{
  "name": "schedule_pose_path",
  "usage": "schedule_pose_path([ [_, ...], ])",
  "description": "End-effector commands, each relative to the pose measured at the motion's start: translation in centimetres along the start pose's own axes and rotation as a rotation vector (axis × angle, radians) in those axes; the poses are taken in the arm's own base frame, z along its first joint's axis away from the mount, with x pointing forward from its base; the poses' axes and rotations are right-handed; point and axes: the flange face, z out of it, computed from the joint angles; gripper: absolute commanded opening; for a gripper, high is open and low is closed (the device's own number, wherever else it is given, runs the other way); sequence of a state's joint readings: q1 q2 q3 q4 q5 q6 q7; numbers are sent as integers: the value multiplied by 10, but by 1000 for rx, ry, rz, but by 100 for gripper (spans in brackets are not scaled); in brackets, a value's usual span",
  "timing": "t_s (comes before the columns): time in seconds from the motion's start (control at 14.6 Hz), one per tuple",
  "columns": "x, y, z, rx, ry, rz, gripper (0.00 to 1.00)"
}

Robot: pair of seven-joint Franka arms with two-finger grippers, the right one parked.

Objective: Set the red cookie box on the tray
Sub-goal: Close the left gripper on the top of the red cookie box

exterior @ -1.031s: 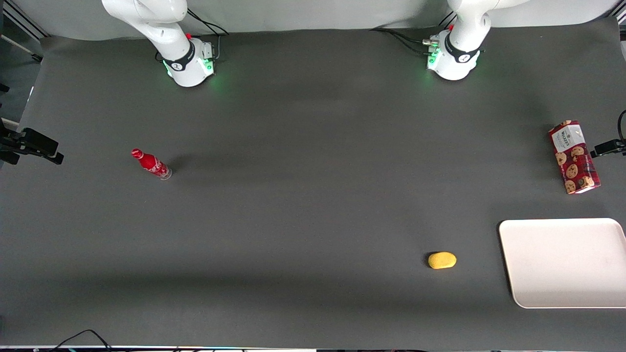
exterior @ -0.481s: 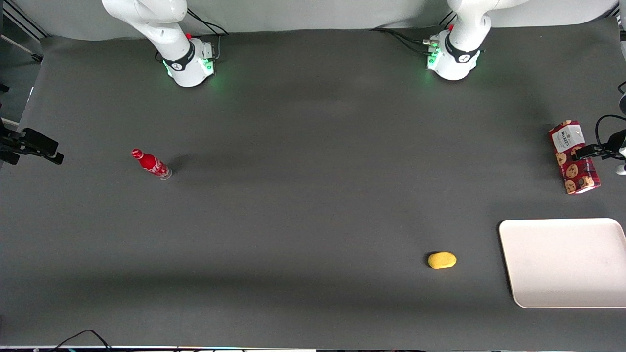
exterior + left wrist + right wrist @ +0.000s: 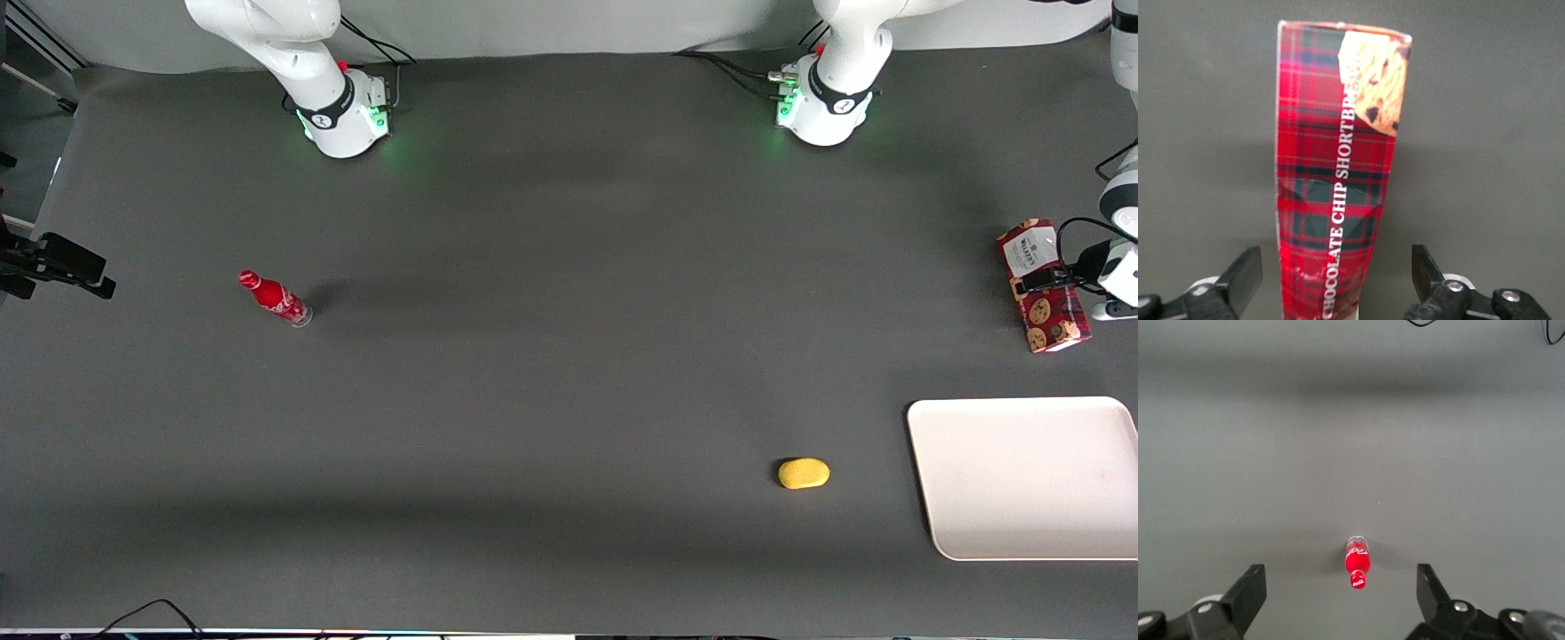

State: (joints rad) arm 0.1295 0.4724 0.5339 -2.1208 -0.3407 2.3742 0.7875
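Note:
The red cookie box [image 3: 1051, 322] stands on its long narrow side on the dark table at the working arm's end, its white label end farther from the front camera. The white tray [image 3: 1022, 480] lies nearer the front camera than the box, with a gap between them. My left gripper [image 3: 1056, 281] hangs over the middle of the box. In the left wrist view the box [image 3: 1335, 153] runs lengthwise between the two fingers of the gripper [image 3: 1335, 283]. The fingers [image 3: 1245, 273] are open and stand apart from the box's sides.
A yellow oval object [image 3: 804, 473] lies beside the tray, toward the table's middle. A small red bottle [image 3: 276, 299] stands toward the parked arm's end; it also shows in the right wrist view [image 3: 1357, 563]. The table edge is close to the box and tray.
My left gripper has come down and now hangs over the middle of the cookie box. The box, tray, bottle and yellow object have not moved.

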Motion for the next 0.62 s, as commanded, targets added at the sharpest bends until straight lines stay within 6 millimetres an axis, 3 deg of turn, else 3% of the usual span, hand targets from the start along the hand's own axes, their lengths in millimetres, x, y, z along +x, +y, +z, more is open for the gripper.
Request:
schedule_pose_path([
  [0.0,0,-1,2,-14,16,16,84],
  [0.34,5,0,-6,-12,24,26,19],
  [0.55,8,1,-10,-20,21,24,0],
])
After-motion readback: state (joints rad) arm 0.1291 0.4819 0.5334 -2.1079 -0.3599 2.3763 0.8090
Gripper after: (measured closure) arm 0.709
